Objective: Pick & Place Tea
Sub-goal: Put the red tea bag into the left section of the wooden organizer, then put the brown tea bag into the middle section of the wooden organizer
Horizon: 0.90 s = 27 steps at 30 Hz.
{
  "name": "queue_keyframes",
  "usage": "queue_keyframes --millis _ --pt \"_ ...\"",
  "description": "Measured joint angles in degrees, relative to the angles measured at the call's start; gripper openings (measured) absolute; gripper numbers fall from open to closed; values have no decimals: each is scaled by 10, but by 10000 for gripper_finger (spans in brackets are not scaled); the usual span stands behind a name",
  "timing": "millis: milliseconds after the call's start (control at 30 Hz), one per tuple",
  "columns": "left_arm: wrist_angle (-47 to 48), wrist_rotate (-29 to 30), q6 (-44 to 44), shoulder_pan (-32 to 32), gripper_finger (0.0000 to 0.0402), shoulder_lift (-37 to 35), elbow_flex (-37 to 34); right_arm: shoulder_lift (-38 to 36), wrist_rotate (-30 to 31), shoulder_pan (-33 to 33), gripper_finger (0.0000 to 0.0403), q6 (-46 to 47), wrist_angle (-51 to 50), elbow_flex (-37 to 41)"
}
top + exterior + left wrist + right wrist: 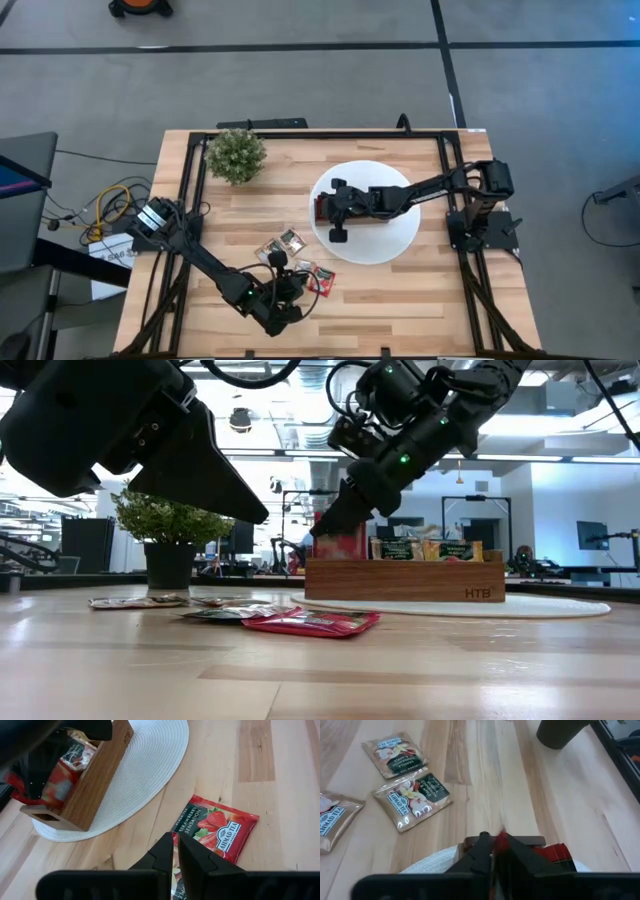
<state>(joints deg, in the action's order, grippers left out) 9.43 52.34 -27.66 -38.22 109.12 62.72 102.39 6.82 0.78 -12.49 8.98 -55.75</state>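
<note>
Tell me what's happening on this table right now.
The right gripper is over the wooden tray on the white mat, its fingers nearly shut on a red tea sachet at the tray's end compartment. The left gripper, shut, hovers above a strawberry sachet on the table, with vanilla sachets loose nearby.

1. A red tea sachet, right of centre in the left wrist view, is showing "STRAWBERRY SENSATION" and "AHMAD TEA".
2. The wooden tray, centre right in the low view, is bearing "HTB" on its side.
3. Print on the pale sachets, upper left in the right wrist view, is reading "AHMAD TEA".
</note>
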Motion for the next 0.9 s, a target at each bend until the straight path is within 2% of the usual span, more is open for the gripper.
queue_keyframes --millis 333,367,433,533,600,733,900 --pt "0 0 0 0 20 0 0 -11 17 -4 146 -38 -14 0" --pt "1 0 0 0 20 0 0 -19 35 -9 154 -38 -16 0" --pt "2 0 0 0 20 0 0 -42 114 -24 164 -23 -51 -7" --pt "2 4 -1 0 20 0 0 -81 269 -62 168 4 -117 -24" --pt "3 8 -7 0 20 0 0 -109 324 -98 165 16 -153 -31" --pt "43 9 -49 -1 22 -15 0 -158 334 -187 152 101 -211 -31" --pt "241 -4 -262 2 48 -82 1 -169 331 -309 133 237 -251 -31"
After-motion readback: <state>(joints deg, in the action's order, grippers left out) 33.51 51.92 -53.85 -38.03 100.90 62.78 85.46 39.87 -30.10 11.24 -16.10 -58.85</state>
